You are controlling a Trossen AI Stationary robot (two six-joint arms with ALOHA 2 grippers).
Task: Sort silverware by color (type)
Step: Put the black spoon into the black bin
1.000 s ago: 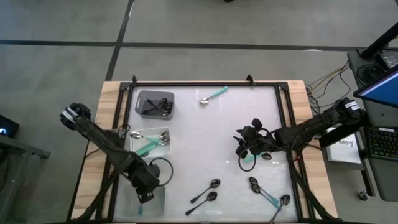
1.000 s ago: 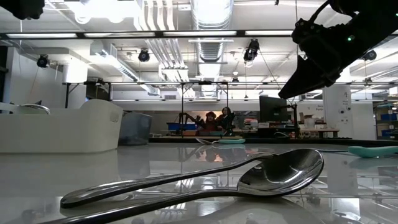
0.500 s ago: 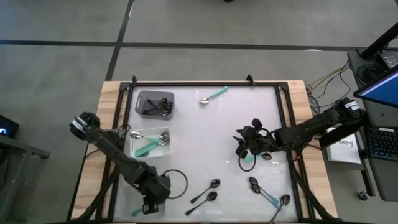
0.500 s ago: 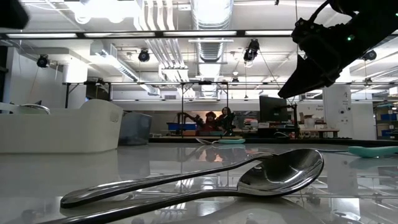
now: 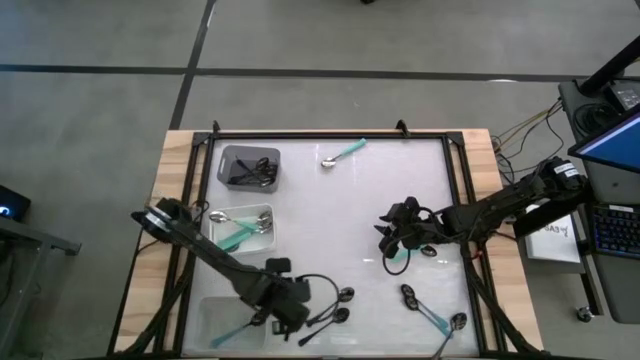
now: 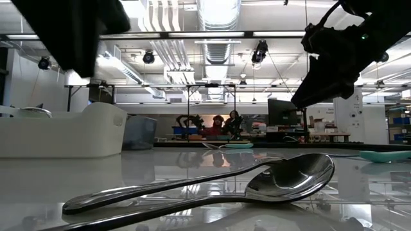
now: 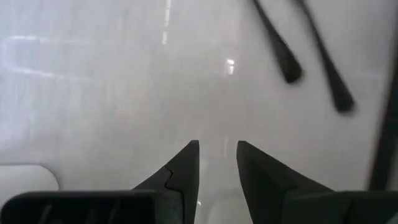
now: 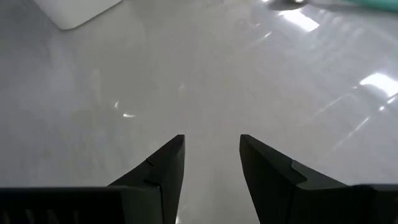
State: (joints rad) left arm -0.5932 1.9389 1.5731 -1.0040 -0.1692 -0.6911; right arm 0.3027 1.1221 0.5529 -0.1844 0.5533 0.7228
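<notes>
My left gripper (image 5: 288, 320) (image 7: 217, 155) hovers open, pointing down, near the table's near edge. It is just left of two black spoons (image 5: 338, 297) (image 5: 330, 319). Their handle ends (image 7: 287, 70) (image 7: 341, 99) lie ahead of the fingers. A teal-handled spoon (image 5: 236, 328) lies in the clear bin (image 5: 205, 312). My right gripper (image 5: 393, 237) (image 8: 211, 155) stands open above the table, right of centre, with a teal-handled spoon (image 5: 398, 262) below it. In the low view a black spoon (image 6: 257, 183) lies flat close to the camera.
A grey bin (image 5: 250, 167) with black spoons stands at the far left. A white bin (image 5: 240, 228) with silver-and-teal spoons stands nearer. A silver-and-teal spoon (image 5: 342, 152) lies at the far edge. More spoons (image 5: 420, 305) (image 5: 455, 322) lie near right.
My left gripper has swung from above the clear bin toward the table's right, along the near edge, to the two black spoons, rolling at the wrist. The teal-handled spoon in the clear bin is now uncovered. My right gripper has turned a little at the wrist without leaving its place.
</notes>
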